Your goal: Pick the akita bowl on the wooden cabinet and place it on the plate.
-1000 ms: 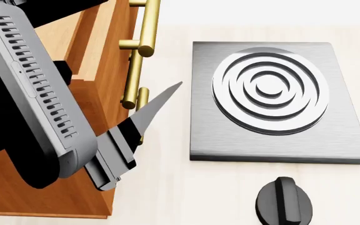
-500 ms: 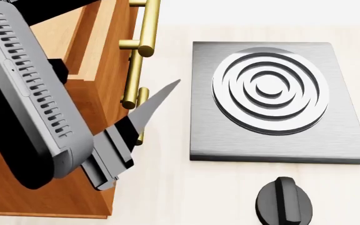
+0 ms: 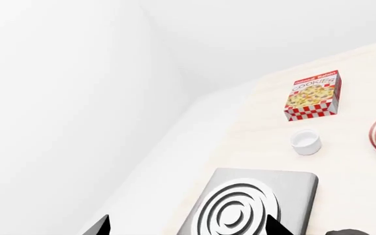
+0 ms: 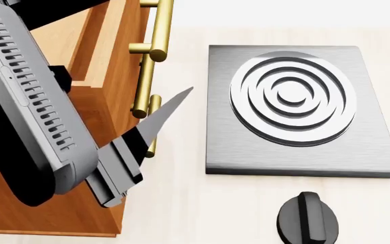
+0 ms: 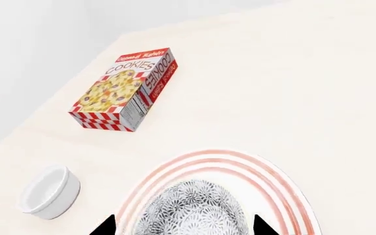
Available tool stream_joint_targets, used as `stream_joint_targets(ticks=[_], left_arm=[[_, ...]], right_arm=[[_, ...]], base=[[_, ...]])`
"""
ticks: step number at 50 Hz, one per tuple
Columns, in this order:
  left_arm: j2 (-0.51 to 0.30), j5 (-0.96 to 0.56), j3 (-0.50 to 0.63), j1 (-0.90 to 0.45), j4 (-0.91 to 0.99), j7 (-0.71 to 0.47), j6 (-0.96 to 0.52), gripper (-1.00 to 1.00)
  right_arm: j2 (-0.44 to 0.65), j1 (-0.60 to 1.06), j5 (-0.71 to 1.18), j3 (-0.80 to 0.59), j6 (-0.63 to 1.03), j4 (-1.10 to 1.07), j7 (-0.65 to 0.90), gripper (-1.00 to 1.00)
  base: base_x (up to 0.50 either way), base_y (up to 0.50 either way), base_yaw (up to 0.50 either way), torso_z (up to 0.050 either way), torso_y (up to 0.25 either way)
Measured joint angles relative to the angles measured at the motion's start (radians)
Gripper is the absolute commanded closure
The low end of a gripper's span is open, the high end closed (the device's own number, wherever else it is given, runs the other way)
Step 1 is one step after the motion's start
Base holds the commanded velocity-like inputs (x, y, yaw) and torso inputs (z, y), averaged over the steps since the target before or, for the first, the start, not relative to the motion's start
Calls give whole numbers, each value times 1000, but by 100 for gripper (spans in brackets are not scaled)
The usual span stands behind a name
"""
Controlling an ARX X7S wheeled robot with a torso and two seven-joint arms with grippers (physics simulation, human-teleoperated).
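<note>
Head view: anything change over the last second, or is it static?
Only the left arm moved. Its grey forearm housing slid slightly toward the view's left and down, and the left claw went with it: its pointed finger tip now sits a touch further left and higher over the white tabletop beside the wooden cabinet. Nothing was gripped or released. The stove plate and black knob stayed put.

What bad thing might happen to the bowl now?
The patterned bowl sits over the red-ringed plate, between the right gripper fingertips. If they open too high, it might tip or slide off. Pulling away, the gripper might nudge the small white cup or cookie box.
</note>
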Motion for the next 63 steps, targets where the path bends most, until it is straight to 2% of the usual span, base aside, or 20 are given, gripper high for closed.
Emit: stream_joint_targets(ticks=[19, 47, 63], left_arm=[[1, -6, -5, -7, 1, -3, -3, -100], [-15, -8, -11, 7, 12, -7, 6, -100], [-22, -6, -14, 17, 16, -8, 13, -100]], right_arm=[[116, -68, -59, 130, 3, -233, 106, -100], [253, -80, -76, 301, 65, -485, 211, -100], [327, -80, -19, 507, 159, -647, 269, -100]], base=[[0, 0, 0, 0, 0], [0, 0, 0, 0, 0], [0, 0, 0, 0, 0]])
